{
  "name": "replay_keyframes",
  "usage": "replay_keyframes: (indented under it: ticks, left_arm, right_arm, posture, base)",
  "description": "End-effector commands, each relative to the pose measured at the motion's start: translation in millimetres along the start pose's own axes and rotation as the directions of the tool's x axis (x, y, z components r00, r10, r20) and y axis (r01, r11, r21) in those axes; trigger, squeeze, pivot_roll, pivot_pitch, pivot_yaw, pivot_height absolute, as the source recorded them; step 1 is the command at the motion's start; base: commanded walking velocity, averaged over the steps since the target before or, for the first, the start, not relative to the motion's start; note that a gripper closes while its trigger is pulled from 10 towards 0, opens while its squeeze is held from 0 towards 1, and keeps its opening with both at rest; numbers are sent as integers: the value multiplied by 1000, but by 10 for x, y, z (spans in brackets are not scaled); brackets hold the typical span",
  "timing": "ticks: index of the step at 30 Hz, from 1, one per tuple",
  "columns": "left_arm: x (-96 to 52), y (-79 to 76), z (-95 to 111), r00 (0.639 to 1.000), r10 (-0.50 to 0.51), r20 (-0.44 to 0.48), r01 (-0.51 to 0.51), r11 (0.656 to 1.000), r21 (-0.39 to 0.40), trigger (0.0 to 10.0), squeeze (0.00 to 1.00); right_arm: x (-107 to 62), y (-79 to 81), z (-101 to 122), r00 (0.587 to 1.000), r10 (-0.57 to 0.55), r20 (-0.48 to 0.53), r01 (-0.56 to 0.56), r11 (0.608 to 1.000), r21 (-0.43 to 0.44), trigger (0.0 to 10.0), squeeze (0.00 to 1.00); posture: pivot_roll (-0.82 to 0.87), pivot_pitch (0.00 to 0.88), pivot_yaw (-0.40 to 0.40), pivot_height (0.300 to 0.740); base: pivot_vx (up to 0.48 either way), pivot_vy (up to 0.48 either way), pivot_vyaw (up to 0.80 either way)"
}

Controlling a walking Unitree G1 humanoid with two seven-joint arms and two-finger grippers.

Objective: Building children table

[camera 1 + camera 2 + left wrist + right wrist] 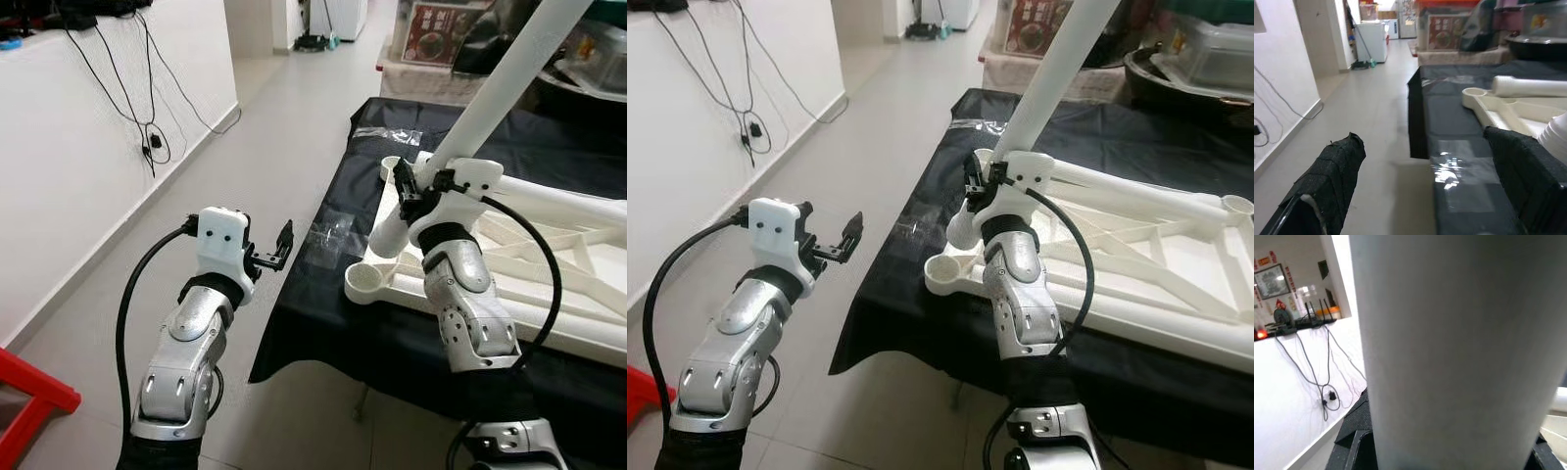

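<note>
Leg (509, 73) tilts upward, gripped by right gripper (416, 186).

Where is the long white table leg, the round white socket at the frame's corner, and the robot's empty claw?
long white table leg (490, 98), left eye view, middle of the tube.
round white socket (364, 283), left eye view, its rim.
left gripper (284, 245), left eye view, between its black fingertips.

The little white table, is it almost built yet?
Not yet. The white table frame already lies upside down on the black cloth. Right now the right gripper holds a white leg at a corner socket, tilted. The near corner socket has no leg in it, and another leg lies on the frame. The left gripper waits open beside the cloth.
</note>
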State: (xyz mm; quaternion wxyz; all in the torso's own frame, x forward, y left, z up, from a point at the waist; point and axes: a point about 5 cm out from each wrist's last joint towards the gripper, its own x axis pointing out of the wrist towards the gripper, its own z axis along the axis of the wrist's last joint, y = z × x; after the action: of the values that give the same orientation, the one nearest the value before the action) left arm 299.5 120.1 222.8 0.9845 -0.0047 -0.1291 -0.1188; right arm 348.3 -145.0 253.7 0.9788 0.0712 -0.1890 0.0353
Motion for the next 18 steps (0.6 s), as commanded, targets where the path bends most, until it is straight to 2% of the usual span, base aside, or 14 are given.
replay_keyframes:
  ticks: [1,10,18]
  left_arm:
    - [-23,9,-54,1000,2,-19,-2,1000,8,10000,0]
    - [-20,-71,-38,999,-42,-7,43,999,20,10000,0]
    - [-30,-64,-67,999,-40,-21,40,999,2,10000,0]
  right_arm:
    - [-3,17,31,1000,1,23,-1,1000,-6,10000,0]
    - [-14,11,37,1000,7,25,-6,1000,-12,10000,0]
    - [-18,10,45,1000,3,30,-3,1000,-16,10000,0]
  posture:
    - [76,133,-9,740]
    - [75,127,-6,740]
    - [76,121,-3,740]
  base:
    - [315,0,0]
    - [315,0,0]
    - [0,0,0]
